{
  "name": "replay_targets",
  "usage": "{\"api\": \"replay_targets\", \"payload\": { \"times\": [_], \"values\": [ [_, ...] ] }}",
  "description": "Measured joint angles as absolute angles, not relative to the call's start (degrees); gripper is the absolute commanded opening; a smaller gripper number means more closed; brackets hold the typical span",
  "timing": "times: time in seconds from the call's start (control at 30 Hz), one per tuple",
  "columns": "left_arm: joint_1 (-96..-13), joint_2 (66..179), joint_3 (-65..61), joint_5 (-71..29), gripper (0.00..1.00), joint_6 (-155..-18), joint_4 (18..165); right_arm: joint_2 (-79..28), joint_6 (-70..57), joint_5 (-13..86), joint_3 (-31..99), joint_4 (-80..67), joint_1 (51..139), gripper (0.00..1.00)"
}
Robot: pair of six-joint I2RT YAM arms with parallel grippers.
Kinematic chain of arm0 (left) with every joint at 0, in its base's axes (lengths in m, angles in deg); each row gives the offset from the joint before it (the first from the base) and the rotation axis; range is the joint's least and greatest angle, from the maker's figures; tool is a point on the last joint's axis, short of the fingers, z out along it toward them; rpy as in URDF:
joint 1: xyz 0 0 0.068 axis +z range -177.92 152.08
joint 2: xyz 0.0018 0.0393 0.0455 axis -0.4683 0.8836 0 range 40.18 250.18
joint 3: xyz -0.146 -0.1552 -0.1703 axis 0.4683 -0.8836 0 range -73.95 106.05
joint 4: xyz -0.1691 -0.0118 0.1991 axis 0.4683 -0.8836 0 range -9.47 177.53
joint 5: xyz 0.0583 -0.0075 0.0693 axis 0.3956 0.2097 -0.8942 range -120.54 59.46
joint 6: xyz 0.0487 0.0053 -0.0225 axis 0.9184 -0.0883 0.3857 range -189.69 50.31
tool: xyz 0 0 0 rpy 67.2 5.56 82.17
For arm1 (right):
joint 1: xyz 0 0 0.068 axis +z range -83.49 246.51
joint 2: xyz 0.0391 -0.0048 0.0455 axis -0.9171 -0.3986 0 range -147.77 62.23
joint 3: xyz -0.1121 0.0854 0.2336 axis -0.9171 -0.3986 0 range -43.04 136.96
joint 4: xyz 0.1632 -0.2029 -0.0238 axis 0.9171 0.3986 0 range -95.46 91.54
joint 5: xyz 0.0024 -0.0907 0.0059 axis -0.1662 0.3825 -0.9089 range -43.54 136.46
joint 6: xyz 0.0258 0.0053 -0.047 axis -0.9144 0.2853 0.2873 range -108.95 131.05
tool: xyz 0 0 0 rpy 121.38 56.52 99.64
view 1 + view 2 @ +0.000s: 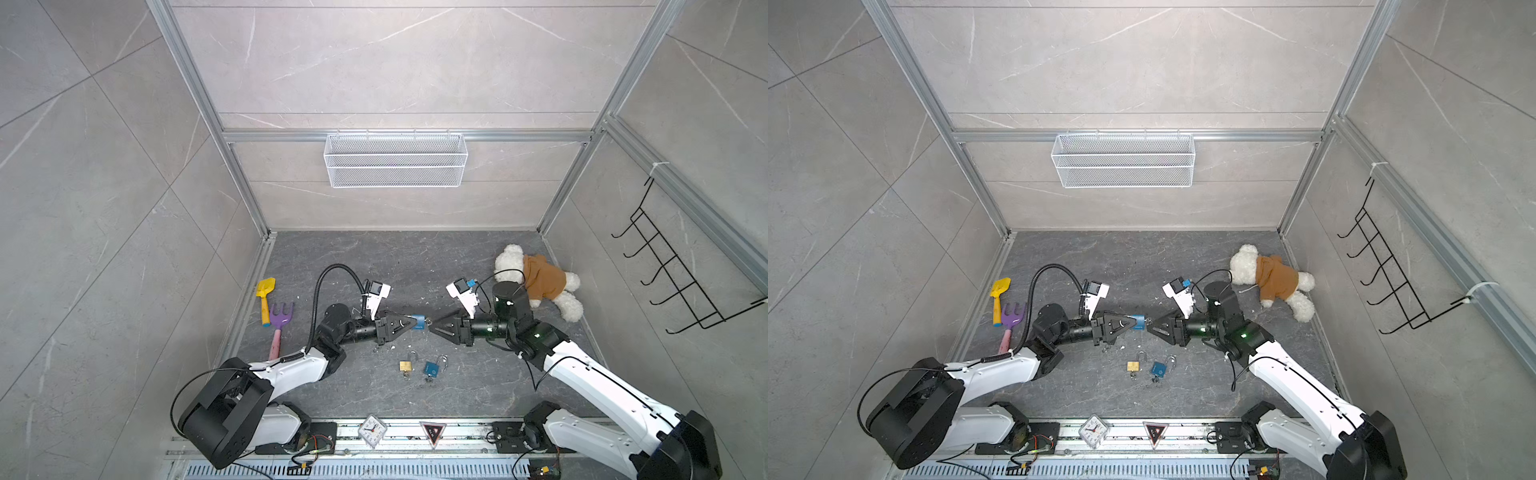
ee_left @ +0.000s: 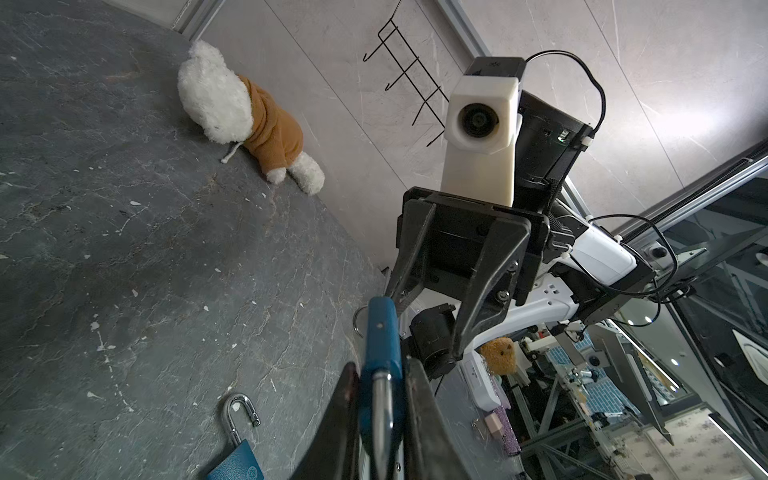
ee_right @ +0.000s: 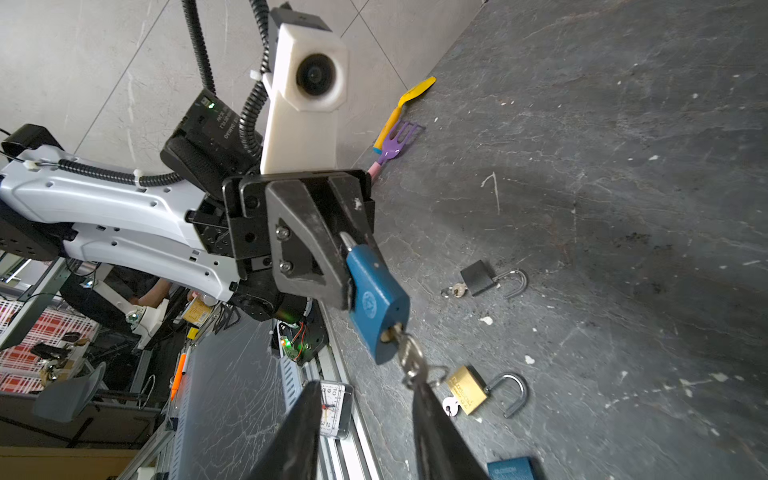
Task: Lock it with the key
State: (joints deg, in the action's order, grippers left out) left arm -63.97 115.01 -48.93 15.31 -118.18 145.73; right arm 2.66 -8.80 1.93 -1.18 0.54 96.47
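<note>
Padlock, blue, rectangular metal body with steel shackle (image 1: pixel 419 322): held aloft over the dark grey stone-patterned bench (image 1: pixel 415 266), midway between the 2 arms.

Left claw (image 1: pixel 409 323): clenched on the padlock's shackle end, pads across the flat faces. The keyhole end points at the right claw (image 1: pixel 431 325).

Key, small, silver metal (image 3: pixel 409 353): seated in the keyhole, ring hanging from its head.

Right claw: released, jaws apart. 1 finger touches the key head and the other stands clear.

Shackle: buried inside the left claw, so cannot tell whether it is pressed home.

Handling, judged:
- Padlock body is dense, rigid and smooth-painted, and is liable to pivot under a twisting load, so keep hold across the flat faces.
- Key is thin, stiff and light. Pinch the flat head squarely, with the ring left outside the pinch.

Also on the bench, nearby:
- 1 brass padlock (image 1: pixel 406 365)
- 1 further blue padlock (image 1: pixel 432 368)
</note>
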Motion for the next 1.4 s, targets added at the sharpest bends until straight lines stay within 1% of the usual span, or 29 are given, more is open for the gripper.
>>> {"api": "replay_targets", "payload": {
  "times": [0.2, 0.37, 0.6, 0.7, 0.93, 1.17, 1.27, 1.4],
  "values": [
    [-64.0, 115.0, -48.7, 16.2, 0.00, -118.2, 145.9, 2.6, -8.8, 3.8, -1.2, 0.7, 96.4, 0.38],
    [-64.0, 115.0, -48.7, 16.4, 0.00, -118.2, 145.9, 1.8, -9.2, 2.9, -1.2, -0.7, 96.4, 0.30],
    [-64.0, 115.2, -48.7, 16.4, 0.00, -118.6, 146.9, 0.2, -10.6, 0.1, -1.2, -3.5, 96.4, 0.27],
    [-64.0, 115.3, -48.7, 16.6, 0.00, -118.6, 147.4, 0.0, -11.1, -0.6, -1.4, -4.4, 96.2, 0.23],
    [-64.0, 115.3, -48.6, 16.9, 0.00, -118.8, 148.0, -0.1, -12.3, -1.4, -2.3, -6.1, 96.1, 0.17],
    [-63.9, 115.3, -48.6, 17.6, 0.00, -118.8, 148.3, -0.1, -13.6, -2.3, -3.3, -8.1, 96.0, 0.06],
    [-63.9, 115.3, -48.6, 17.6, 0.00, -118.8, 148.4, -0.1, -13.9, -2.8, -3.5, -8.9, 95.8, 0.00],
    [-63.9, 115.2, -48.6, 17.6, 0.00, -118.8, 148.4, -0.1, -14.6, -3.4, -4.3, -10.4, 95.6, 0.00]
  ]
}}
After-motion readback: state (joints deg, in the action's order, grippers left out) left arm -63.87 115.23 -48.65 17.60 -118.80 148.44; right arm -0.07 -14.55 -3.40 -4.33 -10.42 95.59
